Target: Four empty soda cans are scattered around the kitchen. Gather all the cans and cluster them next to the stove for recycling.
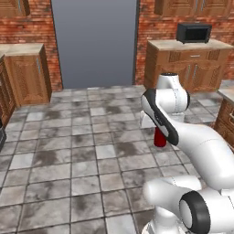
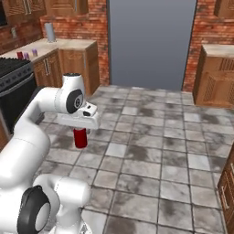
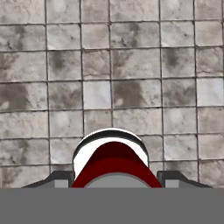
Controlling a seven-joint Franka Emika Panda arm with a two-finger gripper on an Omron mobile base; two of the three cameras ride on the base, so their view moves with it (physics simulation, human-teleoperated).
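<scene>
Claw: the two-finger gripper (image 3: 112, 175) is clamping a plain red cylindrical soda can (image 2: 80, 137); its dark tips are sitting on either side of the can body in the hand view.
Can: it is hanging upright below the hand, well above the grey stone tile floor (image 2: 151, 155); long axis is running vertical, in line with the fingers, rim facing the hand.
Destination: the black gas stove (image 2: 13, 73) is lying at the far left of the right base view, to the arm's left, well apart from the held can.
Cluster: three small cans, one red (image 2: 19, 55) and two purple (image 2: 26, 55), are standing on the beige marbled counter (image 2: 55, 45) just beyond the stove.
Judgement: the carry is calling for a leftward drive or swing; set-down should be staying vertical.
</scene>
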